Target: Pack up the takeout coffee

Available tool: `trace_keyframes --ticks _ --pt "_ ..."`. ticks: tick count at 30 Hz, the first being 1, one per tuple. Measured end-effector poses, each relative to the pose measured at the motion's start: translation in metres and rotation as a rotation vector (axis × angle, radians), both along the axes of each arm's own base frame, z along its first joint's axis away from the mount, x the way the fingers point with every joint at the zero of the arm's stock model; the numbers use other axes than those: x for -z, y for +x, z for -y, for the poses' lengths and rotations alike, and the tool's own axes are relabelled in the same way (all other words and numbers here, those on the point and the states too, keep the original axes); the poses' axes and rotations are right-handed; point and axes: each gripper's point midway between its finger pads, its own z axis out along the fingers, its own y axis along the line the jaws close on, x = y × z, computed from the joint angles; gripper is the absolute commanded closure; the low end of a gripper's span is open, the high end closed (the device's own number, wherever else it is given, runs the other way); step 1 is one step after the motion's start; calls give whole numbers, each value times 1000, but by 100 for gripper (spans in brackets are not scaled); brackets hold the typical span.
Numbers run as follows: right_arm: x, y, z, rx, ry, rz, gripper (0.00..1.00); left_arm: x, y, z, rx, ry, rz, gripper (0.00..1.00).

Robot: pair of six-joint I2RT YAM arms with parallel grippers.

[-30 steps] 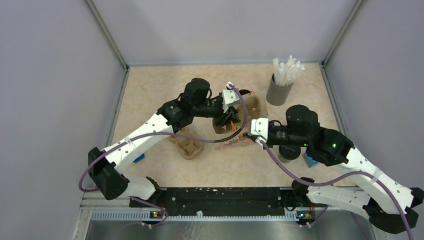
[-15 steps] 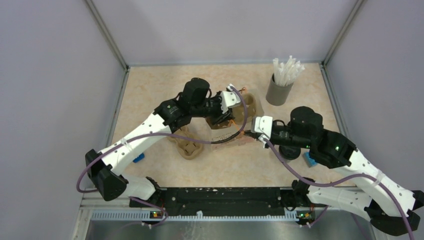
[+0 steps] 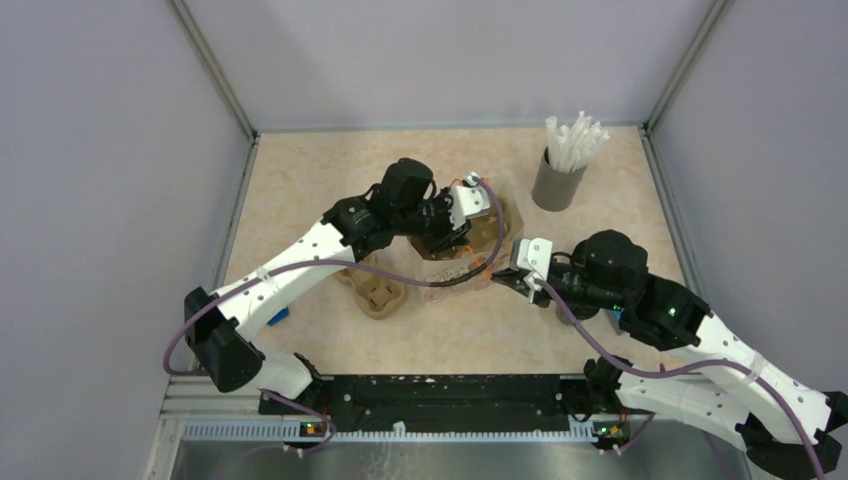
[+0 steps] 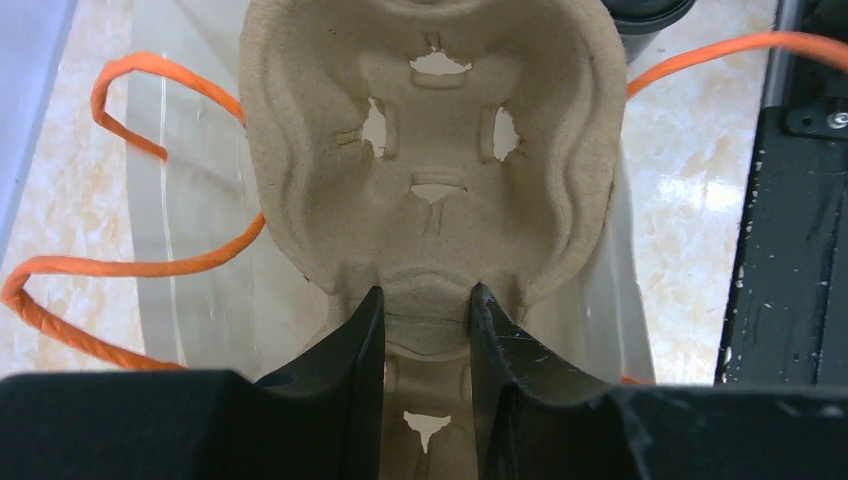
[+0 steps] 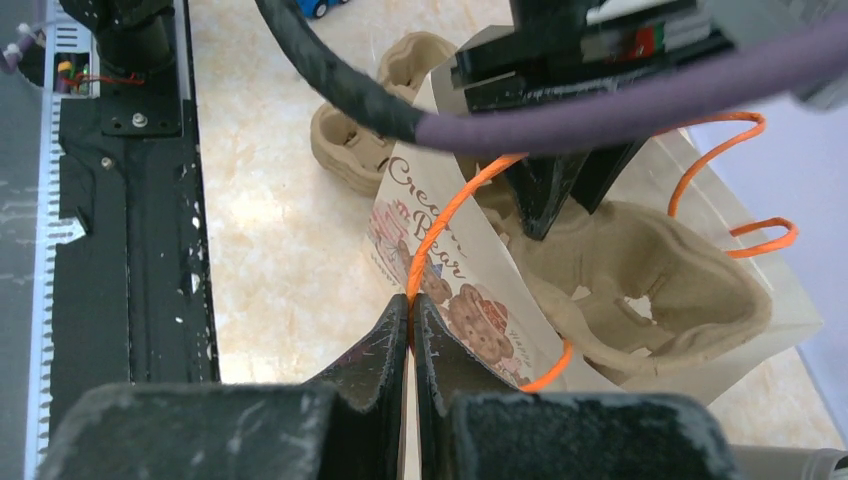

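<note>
Between left fingers (image 4: 355,360): cup carrier (image 4: 430,180) rim, grasped; right fingers (image 5: 375,350) clamped tight on the bag (image 5: 470,310)'s orange handle (image 5: 445,215).

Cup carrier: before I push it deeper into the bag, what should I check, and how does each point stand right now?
1. Left gripper grip on the cup carrier: ok, the jaws clamp its near rim.
2. Right gripper hold on the orange handle: ok, shut on it.
3. Carrier inside the mouth of the bag: ok, partly in.
4. Carrier seated on the bag's bottom: cannot tell.
5. Free handle loop off the carrier: ok, it lies beside it.
6. Spare carrier apart from the bag: cannot tell; it sits close behind it.
</note>
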Motion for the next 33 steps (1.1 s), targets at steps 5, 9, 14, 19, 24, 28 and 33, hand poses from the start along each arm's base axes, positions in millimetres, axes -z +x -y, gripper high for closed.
trace_keyframes --ticks 5,9,14,19,24,28,33 --pt "-5 1 -2 7 26 -4 100 14 11 -3 -60 49 -5 75" --pt "-7 1 -3 7 32 -2 100 15 16 -6 -97 60 3 74" --pt "-7 2 -4 7 32 -2 100 17 18 -7 -126 66 -4 73" --pt "-6 2 -4 8 31 -2 100 31 18 -9 -172 121 -57 75" --pt "-7 2 -4 8 34 -2 100 49 16 -14 -216 178 -111 68" --pt "-7 2 -4 11 40 -7 100 52 16 -13 -231 179 -126 56" --pt "-3 3 -3 25 45 -17 100 45 18 -7 -258 149 -150 34"
